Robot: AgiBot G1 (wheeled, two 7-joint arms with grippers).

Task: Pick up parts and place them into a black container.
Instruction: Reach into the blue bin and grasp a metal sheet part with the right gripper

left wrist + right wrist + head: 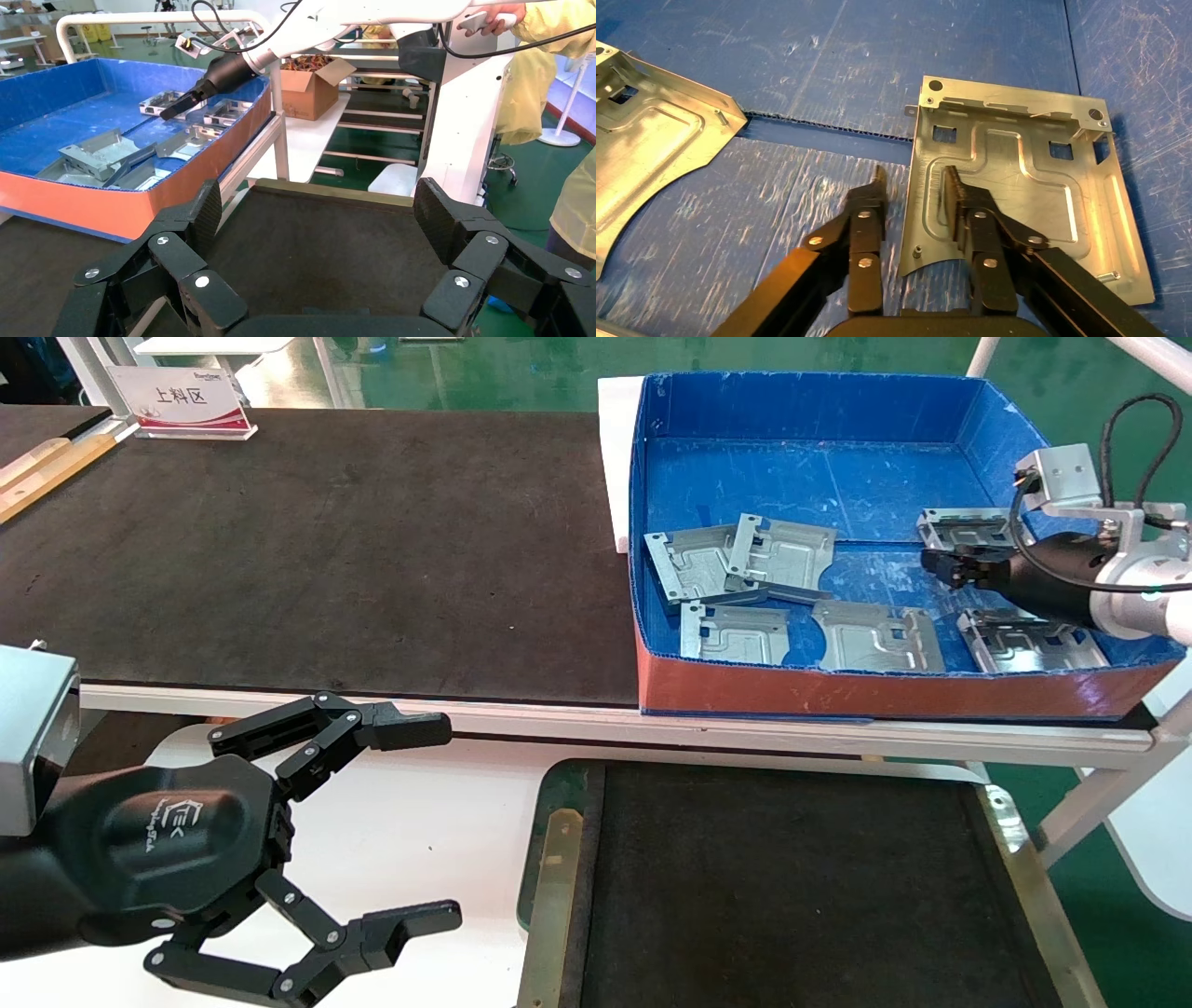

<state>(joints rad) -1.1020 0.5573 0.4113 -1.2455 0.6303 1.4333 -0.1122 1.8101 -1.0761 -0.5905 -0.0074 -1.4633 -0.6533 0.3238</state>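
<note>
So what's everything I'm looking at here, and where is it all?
Metal parts: six, silver-grey, in the blue box; two overlap.
Blue box: one, blue walls, red front, on the table at right.
Black container: one, black floor, green rim, brass rails, nearest the robot, no parts in it.
Black mat: one, on the table left of the box.
Sign: one, white and red, far left.
Left tool: black, open, parked beside the container.
Right tool: black, open, straddling one part's edge in the box.

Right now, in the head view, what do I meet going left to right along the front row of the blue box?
Front-left part → middle part with the curved cutout → front-right part, all lying flat just behind the box's red front wall.
</note>
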